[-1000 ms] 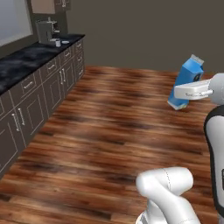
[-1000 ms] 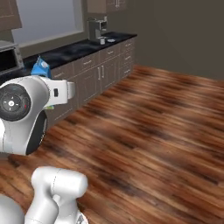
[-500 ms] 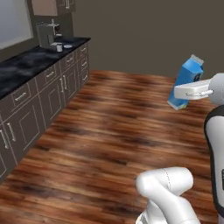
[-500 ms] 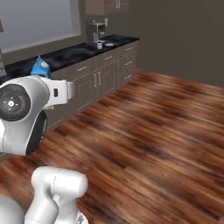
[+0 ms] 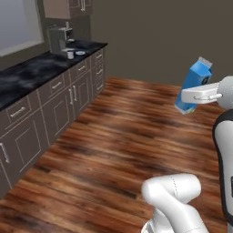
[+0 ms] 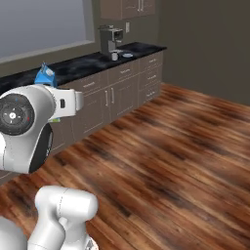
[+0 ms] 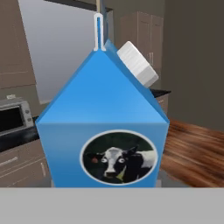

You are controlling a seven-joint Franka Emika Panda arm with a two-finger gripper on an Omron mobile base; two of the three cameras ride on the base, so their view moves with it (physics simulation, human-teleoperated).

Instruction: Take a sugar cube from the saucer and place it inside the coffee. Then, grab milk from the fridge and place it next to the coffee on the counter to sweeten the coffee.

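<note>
Blue milk (image 5: 193, 84) gripped in the claw (image 5: 196, 94).

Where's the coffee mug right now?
The coffee sits at the far end of the counter, just in front of the coffee machine, with the saucer beside it; in the right base view it appears top centre.

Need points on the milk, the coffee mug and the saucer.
milk (image 7: 103, 127): hand view, blue front face above the cow picture.
coffee (image 5: 70, 54): left base view, mug's side.
saucer (image 5: 80, 53): left base view, the plate's middle.
</note>
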